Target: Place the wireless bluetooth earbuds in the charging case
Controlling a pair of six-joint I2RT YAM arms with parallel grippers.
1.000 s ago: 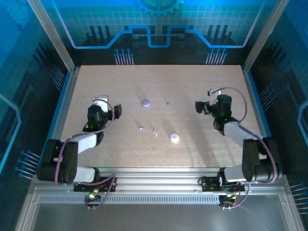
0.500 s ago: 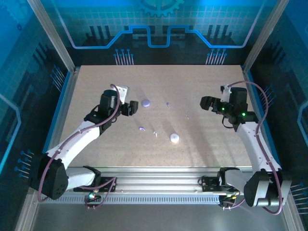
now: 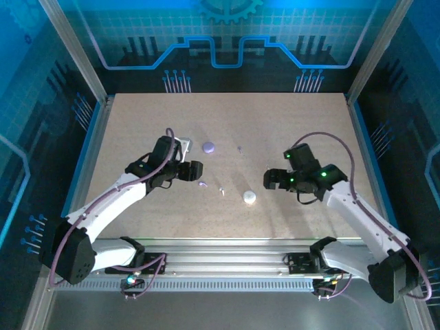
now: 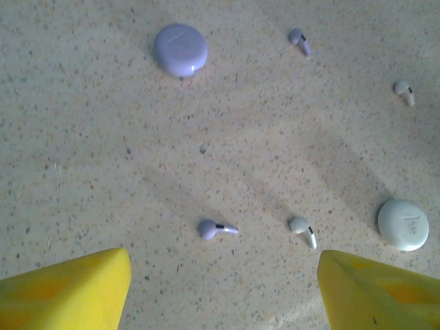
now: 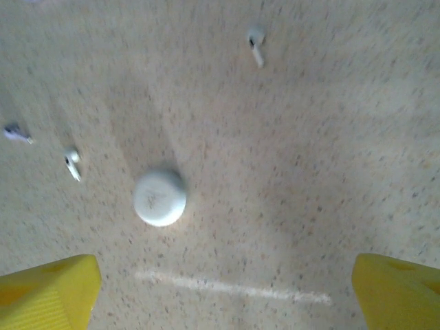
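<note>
Two tiny lavender earbuds lie on the table: one (image 3: 203, 183) (image 4: 216, 229) at centre-left, the other (image 3: 239, 148) (image 4: 299, 40) farther back. A round lavender charging case (image 3: 209, 146) (image 4: 180, 49) sits shut at the back. My left gripper (image 3: 194, 170) (image 4: 223, 295) hovers just left of the near lavender earbud, open and holding nothing. A round white case (image 3: 249, 197) (image 5: 159, 198) lies near the front. My right gripper (image 3: 270, 180) (image 5: 223, 295) hangs open just right of it, also holding nothing.
Two white earbuds lie loose, one (image 3: 221, 190) (image 4: 302, 228) between the near lavender earbud and the white case, one (image 3: 268, 165) (image 5: 256, 42) farther back. A pale scratch (image 5: 234, 289) marks the table. Metal frame rails (image 3: 93, 130) border the table.
The left arm has reached right and forward, bringing its gripper beside the near lavender earbud. The right arm has swung left and forward toward the white case.
</note>
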